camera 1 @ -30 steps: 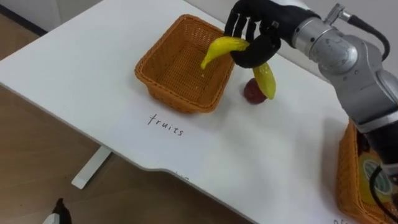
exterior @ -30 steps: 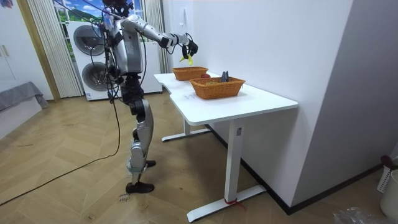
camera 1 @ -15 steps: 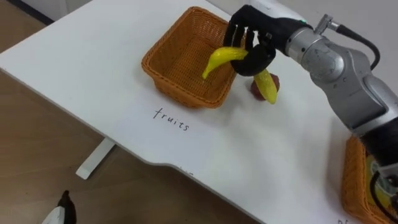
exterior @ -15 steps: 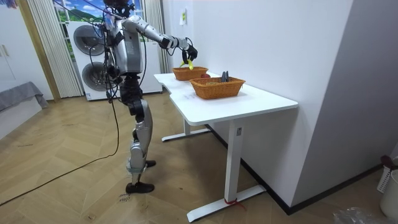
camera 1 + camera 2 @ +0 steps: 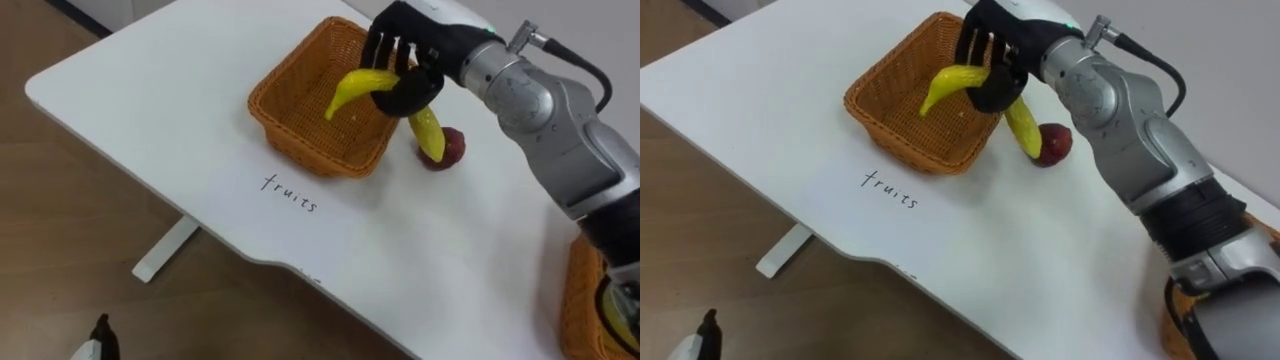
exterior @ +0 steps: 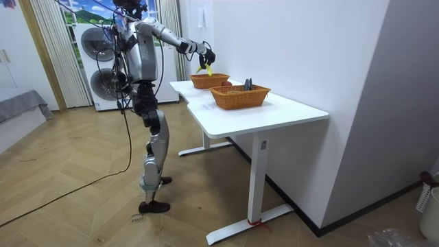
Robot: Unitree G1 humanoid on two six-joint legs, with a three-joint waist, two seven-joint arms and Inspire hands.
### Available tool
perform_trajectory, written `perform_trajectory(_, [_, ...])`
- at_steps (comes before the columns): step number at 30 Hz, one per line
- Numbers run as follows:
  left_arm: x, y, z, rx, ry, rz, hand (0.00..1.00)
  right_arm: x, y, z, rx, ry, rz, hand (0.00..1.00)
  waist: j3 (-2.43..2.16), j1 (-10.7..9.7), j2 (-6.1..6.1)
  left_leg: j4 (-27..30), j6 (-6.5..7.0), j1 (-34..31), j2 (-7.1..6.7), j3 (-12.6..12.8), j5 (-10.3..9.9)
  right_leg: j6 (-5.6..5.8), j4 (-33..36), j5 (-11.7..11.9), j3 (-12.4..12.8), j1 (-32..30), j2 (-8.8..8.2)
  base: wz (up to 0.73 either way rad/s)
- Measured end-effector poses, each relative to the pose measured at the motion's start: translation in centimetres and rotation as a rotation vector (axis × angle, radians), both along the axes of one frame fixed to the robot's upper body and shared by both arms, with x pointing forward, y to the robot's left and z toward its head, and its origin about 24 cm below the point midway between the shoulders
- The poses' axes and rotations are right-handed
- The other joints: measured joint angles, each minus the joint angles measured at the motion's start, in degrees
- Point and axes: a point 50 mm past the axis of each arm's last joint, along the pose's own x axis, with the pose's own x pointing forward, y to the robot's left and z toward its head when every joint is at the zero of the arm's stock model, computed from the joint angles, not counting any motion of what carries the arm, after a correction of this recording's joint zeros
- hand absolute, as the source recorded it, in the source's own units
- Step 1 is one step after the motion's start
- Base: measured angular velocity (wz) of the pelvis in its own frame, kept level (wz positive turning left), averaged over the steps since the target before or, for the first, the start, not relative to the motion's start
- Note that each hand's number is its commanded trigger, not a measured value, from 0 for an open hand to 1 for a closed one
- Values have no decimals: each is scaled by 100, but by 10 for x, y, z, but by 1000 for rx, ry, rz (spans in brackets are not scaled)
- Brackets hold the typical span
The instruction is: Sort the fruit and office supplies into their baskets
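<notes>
- Robot hand holding fruit above a basket: the black right hand (image 5: 412,52) reaches in from 3 o'clock. Its fingers are curled round the middle of a curved yellow banana (image 5: 352,86), with the thumb hooked beneath.
- The banana hangs in the air over the 3 o'clock rim of a rectangular orange-brown woven wicker basket (image 5: 305,152). One end points to 9 o'clock over the basket's inside. The other end droops toward 5 o'clock, outside the rim.
- The basket rests on a white rectangular table (image 5: 170,95), and nothing lies in the part of its floor that shows. A handwritten word (image 5: 290,192) sits on the tabletop at the basket's 6 o'clock.
- A small dark red apple (image 5: 450,148) lies on the table just beside the basket, at its 3 o'clock. The banana's lower end crosses in front of it — whether they touch cannot be told.
- A second wicker basket (image 5: 580,300) shows at the 4 o'clock edge, well apart.
- In the room view the robot stands at the table's far end, with this arm stretched out over it.
- Likely risk: only half the banana is over the opening, so letting go now could see it tip on the rim and slide out.
- Lowering the banana here could nudge the apple and set it rolling across the table — or shove the light basket sideways.
</notes>
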Motion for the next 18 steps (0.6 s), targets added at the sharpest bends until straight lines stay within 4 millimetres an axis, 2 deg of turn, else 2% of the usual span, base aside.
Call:
perform_trajectory(6, [-1,0,-1,10,11,-15,0,0,1,2,13,-38,-3,100,1,71,2,12,0,-39,-13,-34,0,0,-3,0,-20,-25,-8,3])
perform_trajectory(16, [-10,-4,-4,7,60,-61,0,-1,14,0,19,-61,21,100,1,66,1,16,2,-64,-43,-121,1,13,-3,-8,-39,-7,-17,3])
perform_trajectory(17, [-10,-4,-4,7,60,-61,0,-1,14,0,18,-61,20,96,0,66,0,16,2,-67,-44,-127,1,13,-3,-8,-43,-7,-17,5])
perform_trajectory(18, [-8,-4,-4,8,57,-63,0,-1,14,0,18,-63,20,67,1,68,2,20,1,-68,-46,-136,1,14,-3,-8,-43,-3,-17,6])
